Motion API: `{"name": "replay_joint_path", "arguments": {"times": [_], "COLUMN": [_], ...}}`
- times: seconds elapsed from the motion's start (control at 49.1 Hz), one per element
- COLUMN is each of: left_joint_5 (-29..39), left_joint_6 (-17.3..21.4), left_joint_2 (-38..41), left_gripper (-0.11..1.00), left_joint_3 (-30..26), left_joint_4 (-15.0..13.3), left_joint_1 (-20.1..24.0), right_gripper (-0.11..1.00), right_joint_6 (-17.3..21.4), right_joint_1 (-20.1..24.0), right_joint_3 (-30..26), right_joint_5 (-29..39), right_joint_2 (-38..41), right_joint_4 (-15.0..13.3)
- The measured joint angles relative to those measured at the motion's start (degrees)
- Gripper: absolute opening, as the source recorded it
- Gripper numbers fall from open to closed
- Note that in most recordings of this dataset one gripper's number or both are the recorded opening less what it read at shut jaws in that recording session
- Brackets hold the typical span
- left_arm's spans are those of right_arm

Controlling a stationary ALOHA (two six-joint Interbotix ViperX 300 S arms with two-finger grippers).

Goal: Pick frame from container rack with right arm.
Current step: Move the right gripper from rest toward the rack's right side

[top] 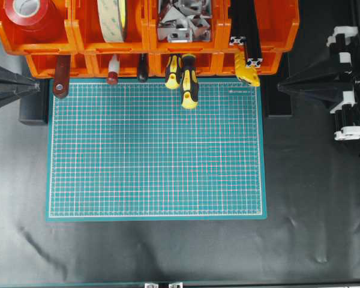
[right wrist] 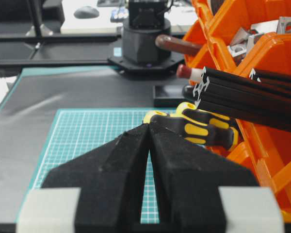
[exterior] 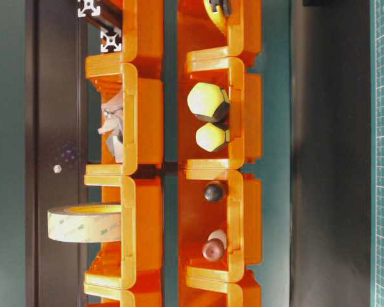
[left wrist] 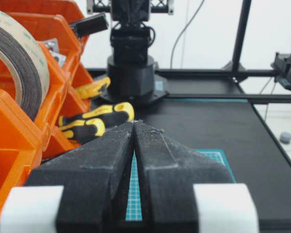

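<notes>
Two black extrusion frames point(right wrist: 242, 99) jut from the orange container rack point(top: 261, 36); stiff, slick metal, best pinched near the slotted end by the right gripper point(right wrist: 149, 127), whose jaws are slightly open.

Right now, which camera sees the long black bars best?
The right wrist view: the frame pokes out of the container rack nearby, side grooves clear. Overhead shows only a foreshortened stretch; table-level shows just slotted ends; left wrist shows just a jutting end.

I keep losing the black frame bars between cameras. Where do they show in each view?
Overhead: the frame bars lie in the upper right bin of the orange rack.
Table-level: their slotted ends show at top left.
Left wrist: an end juts from the rack at upper left.
Right wrist: they jut leftward from the rack at right.
Shared landmark: the yellow-black screwdrivers.
</notes>
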Motion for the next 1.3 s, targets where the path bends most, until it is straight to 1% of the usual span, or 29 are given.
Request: {"name": "replay_joint_path", "arguments": {"times": [0.02, 0.061, 0.081, 0.102, 0.122, 0.204, 0.326, 0.448, 0.57, 0.733, 0.876, 0.978, 1.019, 1.1, 1.202, 1.304], "left_joint_5": [0.00, 0.35, 0.79, 1.41, 1.93, 3.60, 4.57, 5.45, 7.47, 11.60, 13.27, 13.54, 13.45, 13.54, 13.54, 13.62], "left_joint_6": [0.00, -0.26, -0.70, -1.14, -1.58, -3.25, -4.04, -4.04, -3.96, -4.31, -4.48, -4.57, -4.66, -4.66, -4.75, -4.92], "left_joint_2": [0.00, 0.18, 0.35, 0.62, 0.88, 1.49, 1.49, 1.49, 1.58, 1.58, 1.23, 0.79, 0.79, 0.70, 0.79, 0.79], "left_gripper": [0.06, 0.07, 0.05, 0.02, 0.00, 0.00, 0.00, 0.00, 0.00, 0.00, 0.00, 0.00, 0.00, 0.00, 0.00, 0.00], "left_joint_3": [0.00, 0.00, 0.00, 0.00, 0.00, 0.00, -0.44, -1.67, -2.90, -4.66, -5.45, -5.45, -5.54, -5.54, -5.54, -5.54], "left_joint_4": [0.00, 0.26, 0.53, 0.79, 0.97, 1.41, 1.49, 1.58, 1.58, 1.49, 1.58, 1.58, 1.58, 1.58, 1.58, 1.58], "left_joint_1": [0.00, -0.18, -0.53, -0.79, -1.23, -2.37, -1.93, -1.93, -1.93, -2.11, -2.55, -2.55, -2.64, -2.81, -2.81, -2.90], "right_gripper": [0.02, 0.05, 0.05, 0.01, 0.00, 0.00, 0.00, 0.00, 0.00, 0.00, 0.00, 0.00, 0.00, 0.00, 0.00, 0.00], "right_joint_6": [0.00, 0.35, 0.62, 0.79, 0.88, 2.29, 3.78, 4.22, 4.92, 5.01, 5.01, 5.01, 5.01, 5.10, 5.71, 8.79], "right_joint_1": [0.09, 0.09, 0.09, 0.18, 0.26, 0.44, 0.62, 1.49, 2.90, 5.62, 8.61, 10.81, 11.69, 13.80, 17.31, 20.48], "right_joint_3": [0.00, 0.00, 0.00, 0.00, 0.00, 0.00, -0.79, -4.48, -10.28, -21.27, -31.03, -36.47, -38.50, -42.63, -47.29, -50.36], "right_joint_5": [0.09, 0.09, 0.09, 0.18, 0.35, 2.20, 6.42, 12.22, 21.53, 39.02, 51.86, 60.21, 63.37, 69.96, 76.82, 82.00], "right_joint_2": [-0.09, -0.09, -0.18, -0.26, -0.26, -0.70, -1.49, -1.67, -0.53, 4.22, 9.93, 15.12, 17.23, 21.36, 25.22, 28.48], "right_joint_4": [0.00, 0.18, 0.09, 0.18, 0.18, 0.18, 0.18, 0.26, 0.26, 0.18, -1.14, -2.46, -3.43, -6.94, -14.06, -21.71]}}
